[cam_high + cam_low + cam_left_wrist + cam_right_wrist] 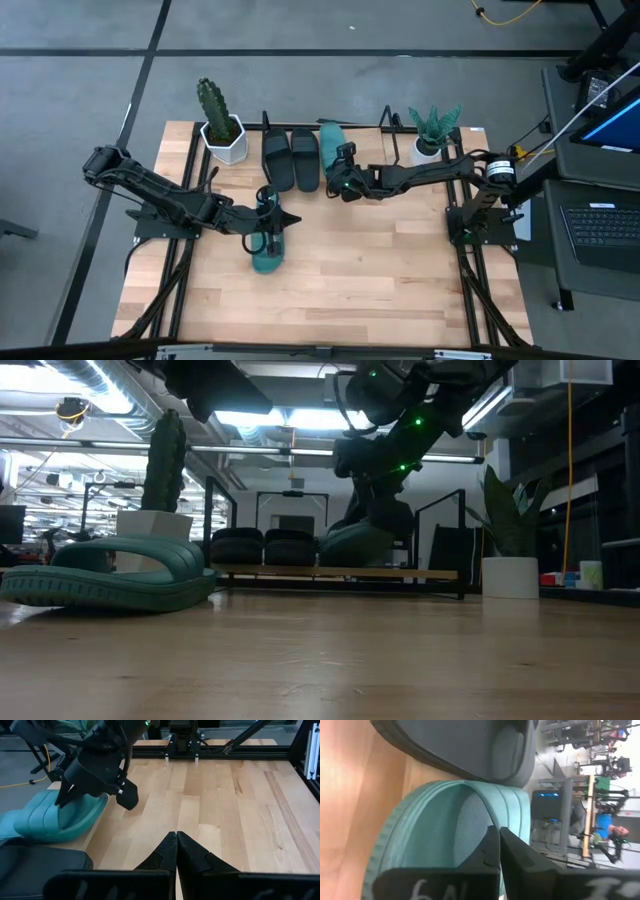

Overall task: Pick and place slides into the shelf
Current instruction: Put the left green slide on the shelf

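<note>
The right gripper point(342, 186), fingers closed and holding nothing, was seen upper centre by the teal slide point(331, 150) on the shelf point(395, 132); withdrawal could knock it off. The left gripper point(268, 228), also closed and empty, was above the 2nd teal slide point(267, 254).

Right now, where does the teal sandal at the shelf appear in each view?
High view: teal sandal back centre, right of black sandals.
Low view: centre, under right gripper.
Left wrist view: left edge.
Right wrist view: middle.
Shared landmark: black sandals beside it.
</note>
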Motion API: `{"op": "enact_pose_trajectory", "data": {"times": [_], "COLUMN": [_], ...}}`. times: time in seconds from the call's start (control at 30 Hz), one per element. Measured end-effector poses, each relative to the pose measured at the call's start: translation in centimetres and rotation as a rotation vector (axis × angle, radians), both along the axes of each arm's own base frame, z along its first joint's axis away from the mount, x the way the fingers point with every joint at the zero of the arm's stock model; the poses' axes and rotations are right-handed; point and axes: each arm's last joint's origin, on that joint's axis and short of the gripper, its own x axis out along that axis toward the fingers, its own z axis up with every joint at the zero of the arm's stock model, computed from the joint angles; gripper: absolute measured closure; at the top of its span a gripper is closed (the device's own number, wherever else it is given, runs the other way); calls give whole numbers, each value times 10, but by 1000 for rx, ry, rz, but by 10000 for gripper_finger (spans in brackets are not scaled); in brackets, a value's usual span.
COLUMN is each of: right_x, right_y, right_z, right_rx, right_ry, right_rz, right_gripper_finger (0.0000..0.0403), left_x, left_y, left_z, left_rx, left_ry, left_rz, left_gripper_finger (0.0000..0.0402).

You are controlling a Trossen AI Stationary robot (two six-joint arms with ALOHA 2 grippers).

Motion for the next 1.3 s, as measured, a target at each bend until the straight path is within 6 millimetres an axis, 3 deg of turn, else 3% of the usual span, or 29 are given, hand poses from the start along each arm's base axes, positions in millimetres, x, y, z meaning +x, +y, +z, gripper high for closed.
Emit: {"op": "enact_pose_trajectory", "data": {"times": [1.3], "right_x": [1], "right_y": [4], "right_z": [-1], "right_rx": [135], "right_ry": [-29], "right_rz": [84], "right_gripper_finger": [403], "left_x": [0], "left_y": [0], "left_z": [0], "left_rx": [-6], "left_ry": [-2], "left_rz": [2], "left_gripper_finger": [401]}}
